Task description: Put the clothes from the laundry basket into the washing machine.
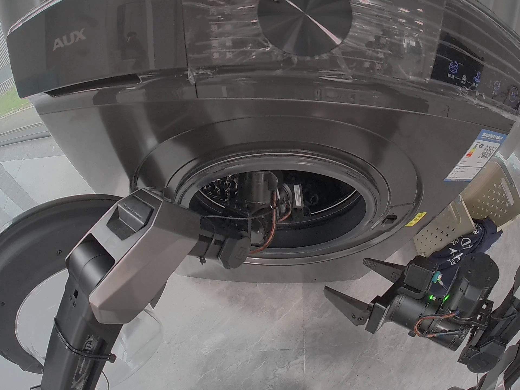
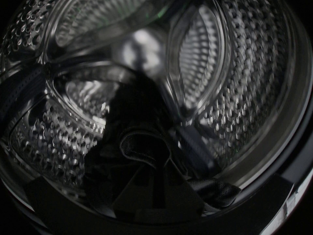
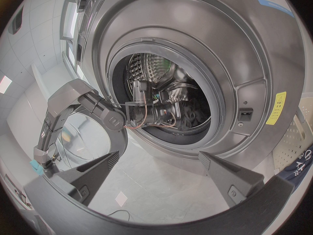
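The washing machine (image 1: 271, 109) stands with its round opening (image 1: 281, 212) uncovered. My left arm goes through the opening, and its gripper (image 2: 158, 167) is deep in the steel drum (image 2: 247, 82). The fingers are closed together at a fold of a dark garment (image 2: 143, 147) lying on the drum floor. From the right wrist view that dark garment (image 3: 192, 115) lies just beyond the left wrist. My right gripper (image 1: 349, 277) (image 3: 158, 155) hangs open and empty in front of the machine, low and to the right. The beige laundry basket (image 1: 487, 196) (image 3: 290, 141) holds a navy garment (image 1: 466, 245) (image 3: 301, 167).
The machine's door (image 1: 21, 277) is swung open to the left, beside my left arm. Pale tiled floor (image 1: 260, 326) lies in front of the machine. The basket stands tight against the machine's right side.
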Tool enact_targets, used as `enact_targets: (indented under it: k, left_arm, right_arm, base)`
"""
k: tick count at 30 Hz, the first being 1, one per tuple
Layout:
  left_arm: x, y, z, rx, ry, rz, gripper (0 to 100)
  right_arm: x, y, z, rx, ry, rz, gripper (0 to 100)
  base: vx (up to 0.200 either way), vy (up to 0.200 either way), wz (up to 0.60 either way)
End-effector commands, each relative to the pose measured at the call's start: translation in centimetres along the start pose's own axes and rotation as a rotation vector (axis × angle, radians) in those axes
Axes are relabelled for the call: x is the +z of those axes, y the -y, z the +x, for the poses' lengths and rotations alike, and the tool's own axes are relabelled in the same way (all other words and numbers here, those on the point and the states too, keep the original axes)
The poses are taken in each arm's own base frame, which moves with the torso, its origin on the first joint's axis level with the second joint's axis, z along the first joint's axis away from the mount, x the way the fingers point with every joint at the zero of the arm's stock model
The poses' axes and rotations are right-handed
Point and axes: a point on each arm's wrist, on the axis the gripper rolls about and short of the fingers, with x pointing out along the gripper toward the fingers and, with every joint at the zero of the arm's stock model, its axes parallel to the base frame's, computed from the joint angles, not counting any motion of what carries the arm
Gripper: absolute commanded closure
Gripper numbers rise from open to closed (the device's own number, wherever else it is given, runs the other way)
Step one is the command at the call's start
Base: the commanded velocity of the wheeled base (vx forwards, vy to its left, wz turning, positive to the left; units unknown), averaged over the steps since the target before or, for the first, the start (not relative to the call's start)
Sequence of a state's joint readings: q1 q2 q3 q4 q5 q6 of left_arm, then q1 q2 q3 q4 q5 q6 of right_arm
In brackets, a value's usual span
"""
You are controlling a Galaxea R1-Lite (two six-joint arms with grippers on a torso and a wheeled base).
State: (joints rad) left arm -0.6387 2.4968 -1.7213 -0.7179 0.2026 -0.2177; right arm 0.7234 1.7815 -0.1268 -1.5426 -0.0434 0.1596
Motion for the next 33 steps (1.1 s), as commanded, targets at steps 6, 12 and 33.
enact_targets:
  k: [6, 12, 33]
  left_arm:
    - [0.1, -0.3, 3.3, -0.005, 0.209, -0.086, 100]
    - [-1.1, -0.5, 3.6, -0.001, 0.209, -0.081, 100]
    - [2.5, 0.3, -0.1, 0.024, 0.078, -0.022, 0]
  right_arm:
    - [-0.1, 0.0, 0.0, 0.001, -0.003, 0.001, 0]
    - [-0.1, 0.0, 0.0, 0.001, -0.003, 0.000, 0]
    - [-0.1, 0.0, 0.0, 0.000, -0.005, 0.001, 0]
  base:
    - [0.000, 0.000, 0.00]
    - [0.000, 0.000, 0.00]
    - [0.000, 0.000, 0.00]
